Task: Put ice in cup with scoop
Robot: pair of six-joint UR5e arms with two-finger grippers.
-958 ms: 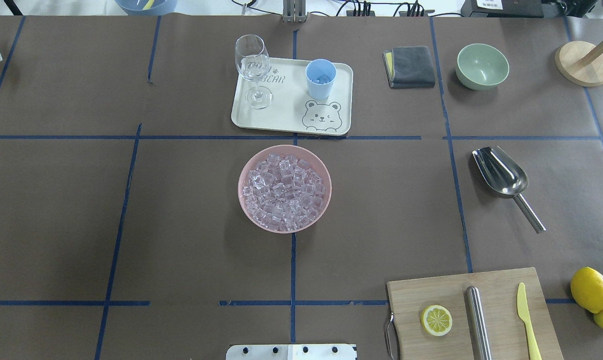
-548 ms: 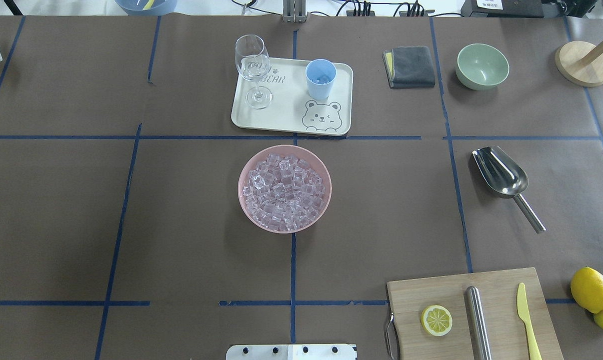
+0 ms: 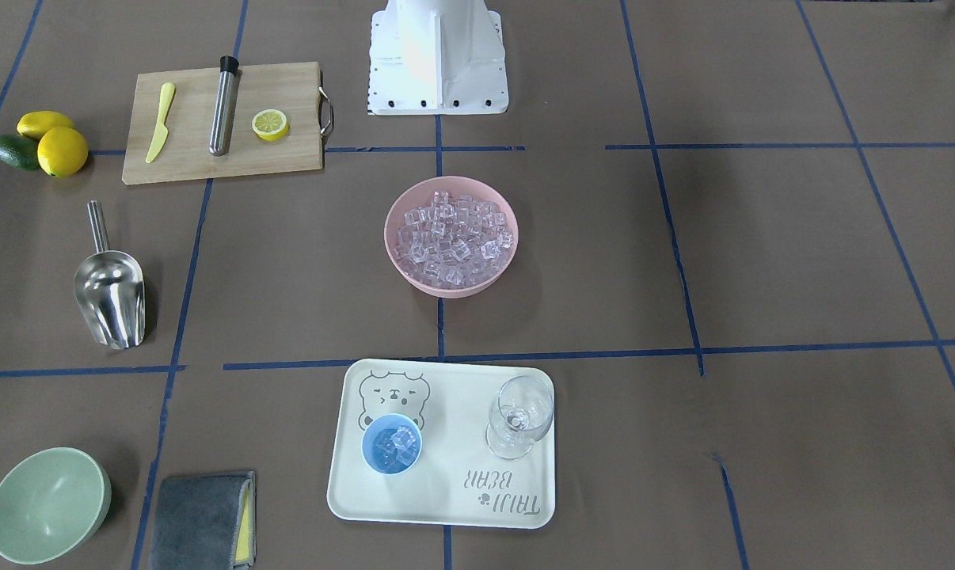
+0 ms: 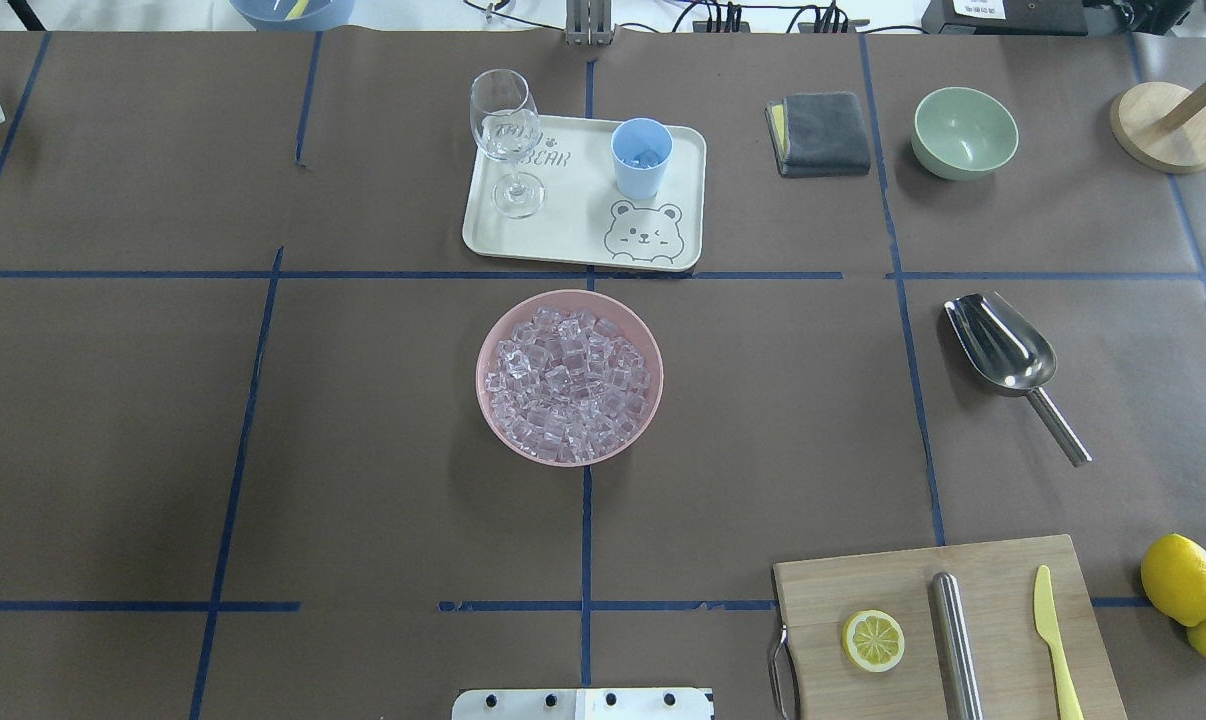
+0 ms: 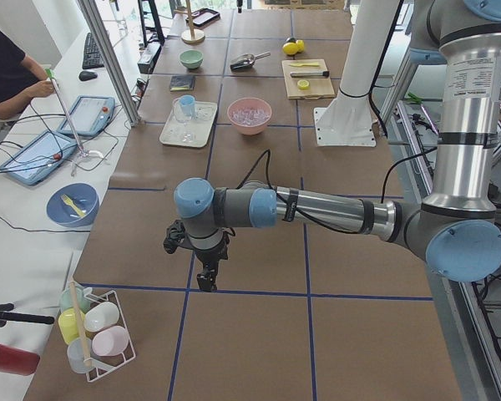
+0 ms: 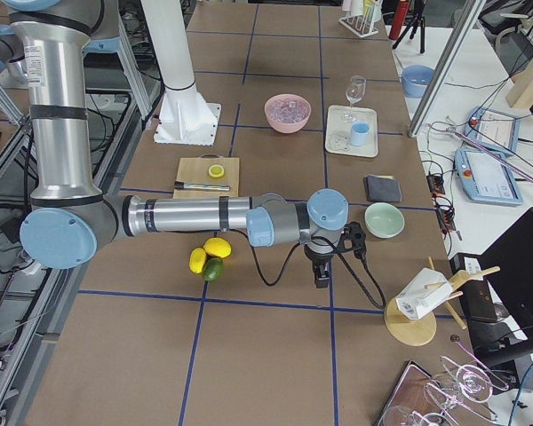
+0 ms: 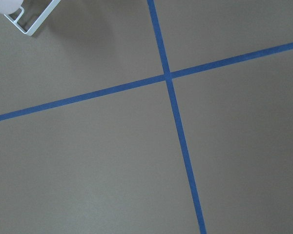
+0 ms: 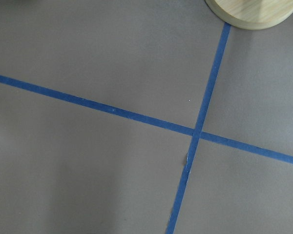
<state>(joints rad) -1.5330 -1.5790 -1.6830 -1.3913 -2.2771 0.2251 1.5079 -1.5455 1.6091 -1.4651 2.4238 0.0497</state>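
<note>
The light-blue cup (image 4: 641,158) stands on a cream tray (image 4: 573,230) and holds a few ice cubes (image 3: 402,438). A pink bowl (image 4: 569,455) at the table's middle is heaped with ice (image 4: 569,380). The steel scoop (image 4: 1003,350) lies empty on the table to the right, handle toward the robot. My left gripper (image 5: 205,280) shows only in the exterior left view, low over bare table far from the cup; I cannot tell if it is open or shut. My right gripper (image 6: 321,277) shows in the exterior right view; I cannot tell its state either.
A wine glass (image 4: 505,140) stands on the tray beside the cup. A grey cloth (image 4: 819,132) and green bowl (image 4: 964,130) lie at the far right. A cutting board (image 4: 1003,590) holds a lemon slice, steel tube and yellow knife. Lemons (image 4: 1179,580) lie beside it.
</note>
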